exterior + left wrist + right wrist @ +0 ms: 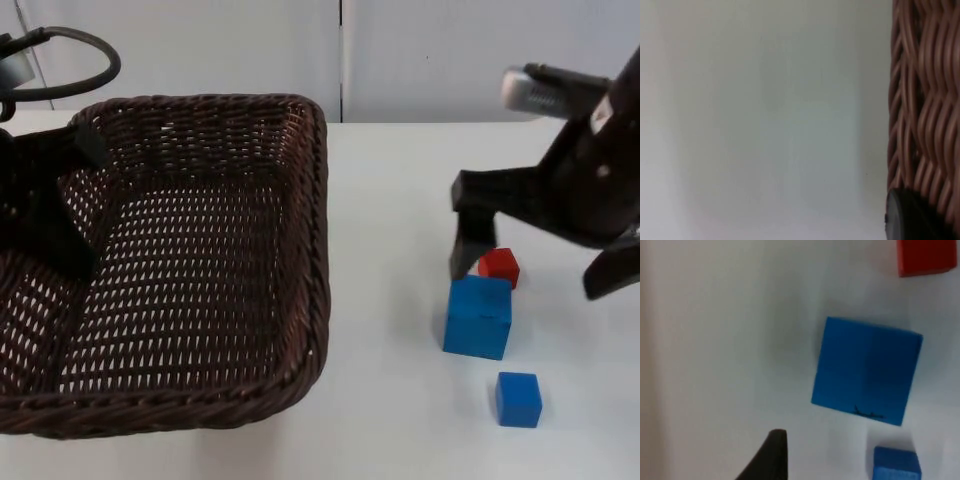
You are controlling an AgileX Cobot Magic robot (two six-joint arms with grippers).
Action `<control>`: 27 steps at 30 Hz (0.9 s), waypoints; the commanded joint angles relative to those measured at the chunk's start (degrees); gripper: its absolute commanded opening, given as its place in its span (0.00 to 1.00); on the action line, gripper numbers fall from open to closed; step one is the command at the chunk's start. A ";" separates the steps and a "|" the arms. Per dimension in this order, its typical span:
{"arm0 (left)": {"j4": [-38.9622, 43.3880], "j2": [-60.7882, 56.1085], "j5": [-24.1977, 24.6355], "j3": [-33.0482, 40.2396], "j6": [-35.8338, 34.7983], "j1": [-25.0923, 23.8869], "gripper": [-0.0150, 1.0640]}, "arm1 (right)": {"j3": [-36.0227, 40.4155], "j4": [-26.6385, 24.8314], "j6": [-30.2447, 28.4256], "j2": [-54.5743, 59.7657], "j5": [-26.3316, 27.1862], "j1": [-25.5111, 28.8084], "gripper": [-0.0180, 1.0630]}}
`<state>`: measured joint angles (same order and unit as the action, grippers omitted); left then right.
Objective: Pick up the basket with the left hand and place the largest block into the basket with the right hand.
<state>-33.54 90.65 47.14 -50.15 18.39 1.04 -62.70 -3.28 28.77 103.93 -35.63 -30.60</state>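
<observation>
The dark brown wicker basket (290,230) fills the left side of the top view, and it appears raised off the table. My left gripper (60,240) is shut on the basket's left rim; in the left wrist view the weave (925,100) runs right beside a black fingertip (910,217). The largest block, a big blue cube (478,317) (867,370), sits on the table to the right. My right gripper (531,280) hangs open just above and behind it, holding nothing, one finger (465,250) to the left of the red block.
A small red block (499,267) (927,257) lies just behind the big blue cube. A small blue block (518,399) (895,465) lies nearer the front edge. White table (390,200) separates the basket from the blocks.
</observation>
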 commanded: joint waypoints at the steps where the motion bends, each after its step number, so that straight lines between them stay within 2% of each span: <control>1: -1.37 -1.11 -0.06 0.09 -0.03 -0.10 0.01 | -0.37 0.73 4.03 2.06 4.40 -1.14 0.99; 2: -1.37 -1.11 -0.06 0.09 -0.03 -0.10 0.01 | -0.37 0.73 4.03 2.06 4.40 -1.14 0.99; 6: -1.61 -1.11 -0.16 0.09 -0.03 -0.10 0.01 | -0.37 4.52 10.25 5.30 5.62 -2.01 0.99; 8: -1.73 -1.11 -0.33 0.09 -0.03 -0.10 0.01 | -0.37 4.76 10.93 6.20 5.87 -2.01 0.99; 15: -1.73 -1.11 -0.99 0.09 0.21 -0.10 0.01 | -0.37 4.65 13.89 10.03 11.57 -2.01 0.99; 27: -1.97 -1.11 -1.45 0.09 0.21 -0.10 0.01 | -0.37 4.65 13.99 12.71 14.34 -2.01 0.99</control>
<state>-33.54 90.65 45.74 -50.15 18.59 1.04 -62.70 0.97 42.64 116.49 -21.99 -32.35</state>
